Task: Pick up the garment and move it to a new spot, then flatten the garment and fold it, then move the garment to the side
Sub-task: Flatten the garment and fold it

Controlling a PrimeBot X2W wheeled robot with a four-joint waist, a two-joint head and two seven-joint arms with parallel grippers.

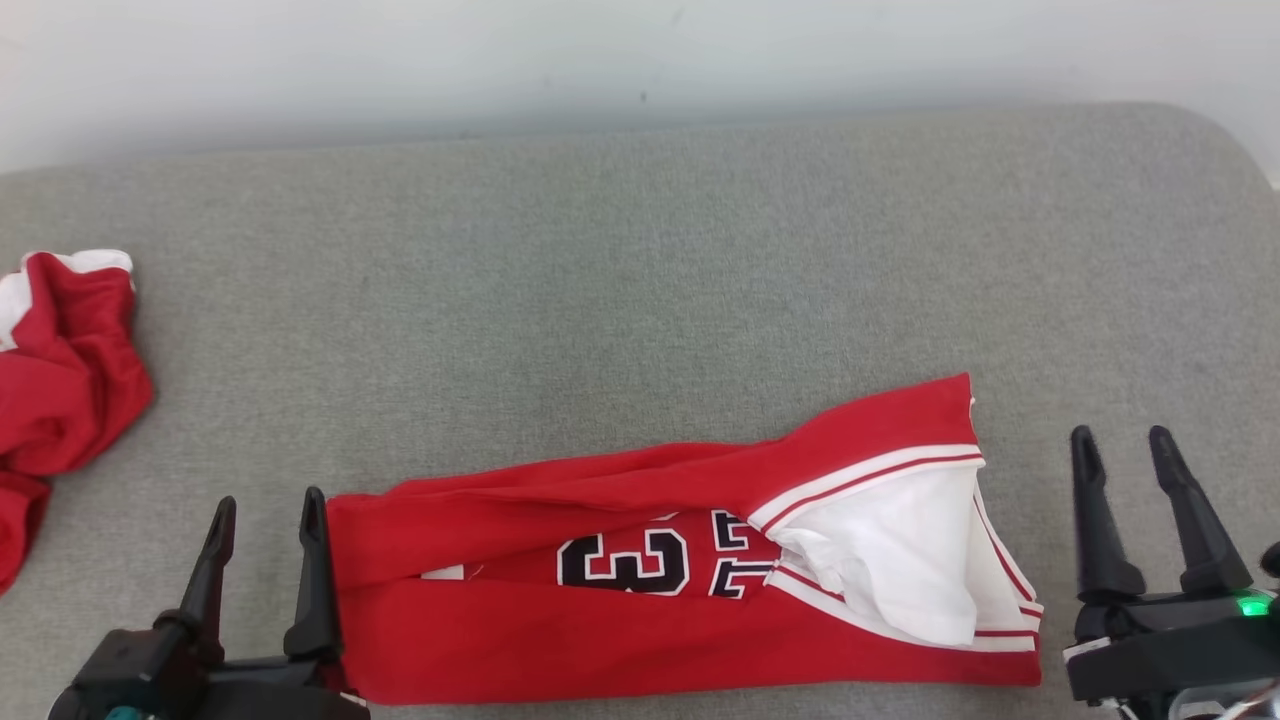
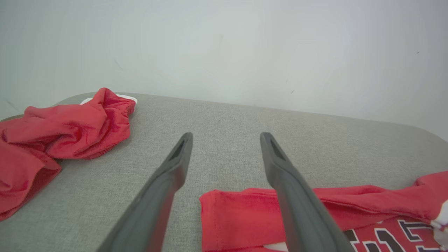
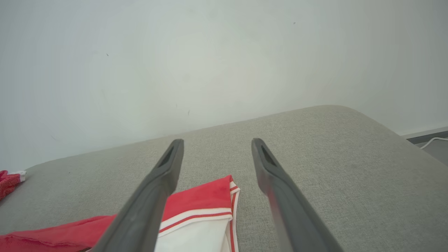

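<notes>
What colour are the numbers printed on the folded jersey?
The numbers are black with white outlines, best seen in the head view.

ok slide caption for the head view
Partly folded red jersey on the grey cushion between left gripper and right gripper, jaws open; crumpled red garment at left.

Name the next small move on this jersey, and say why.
Probably ease the right gripper onto the jersey's right end and pinch it: the jersey lies as a long strip, not yet folded end to end, and that gripper is open beside it.
</notes>
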